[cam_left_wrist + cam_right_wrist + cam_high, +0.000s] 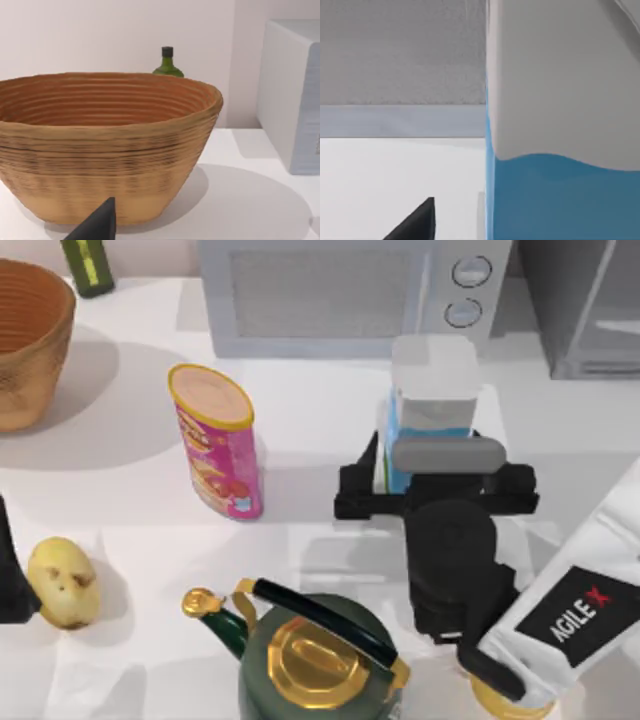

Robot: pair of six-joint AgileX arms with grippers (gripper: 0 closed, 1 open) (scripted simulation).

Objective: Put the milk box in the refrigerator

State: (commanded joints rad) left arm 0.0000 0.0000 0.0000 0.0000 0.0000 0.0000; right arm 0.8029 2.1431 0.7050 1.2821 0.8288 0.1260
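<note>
- White tabletop (120,470) is crowded: pink cylindrical snack can (218,443), white microwave (340,290).
- Tall white-and-blue milk box (432,405) is stood upright before the microwave (grey refrigerator (585,305) far right).
- Right gripper (436,485) is spread wide around it.
- Left gripper (97,225) is parked by a woven basket (107,145); finger state can't be told.

The right arm (590,580) is white with a black patch that says AGILEX, the X in red. Its wrist is a fat black block. The right tool (436,487) is black with a grey bar on top.
</note>
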